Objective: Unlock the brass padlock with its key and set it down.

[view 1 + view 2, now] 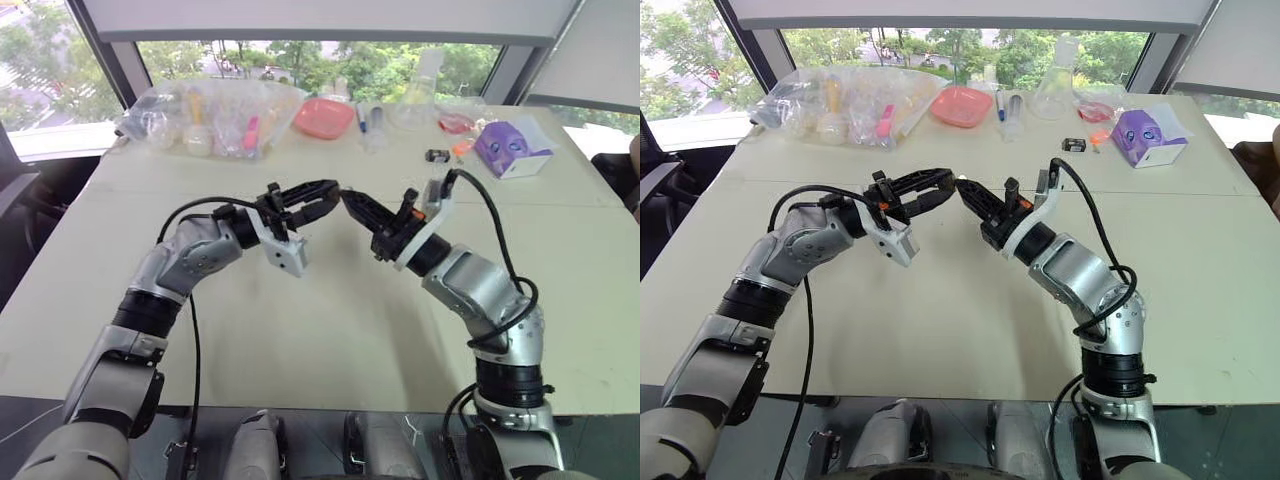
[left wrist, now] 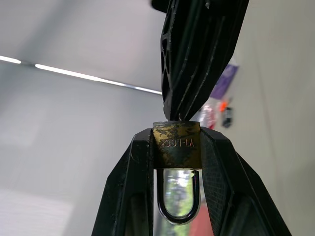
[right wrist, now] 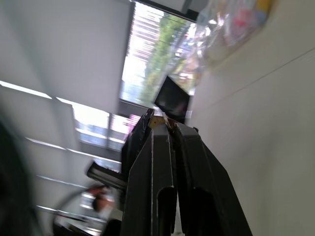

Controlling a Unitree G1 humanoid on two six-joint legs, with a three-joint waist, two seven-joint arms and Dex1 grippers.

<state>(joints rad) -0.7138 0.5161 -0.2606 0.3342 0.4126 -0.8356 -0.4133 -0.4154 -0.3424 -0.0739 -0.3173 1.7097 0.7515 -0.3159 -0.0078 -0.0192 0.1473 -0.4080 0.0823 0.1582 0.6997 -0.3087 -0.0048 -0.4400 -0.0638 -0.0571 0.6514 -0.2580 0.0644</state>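
Left eye view: above the table (image 1: 330,330), the left gripper (image 1: 322,198) and right gripper (image 1: 352,207) meet tip to tip. Left wrist view adds detail: its fingers clamp the brass padlock (image 2: 176,150), shackle apparently popped open. The right gripper's closed tips press the keyhole end; presumably they pinch the key, unseen. Keep the body rigid.

My table (image 1: 330,330): pale top. Far edge holds plastic bags (image 1: 215,115), pink bowl (image 1: 324,117), glass flask (image 1: 418,100), purple box (image 1: 512,148).
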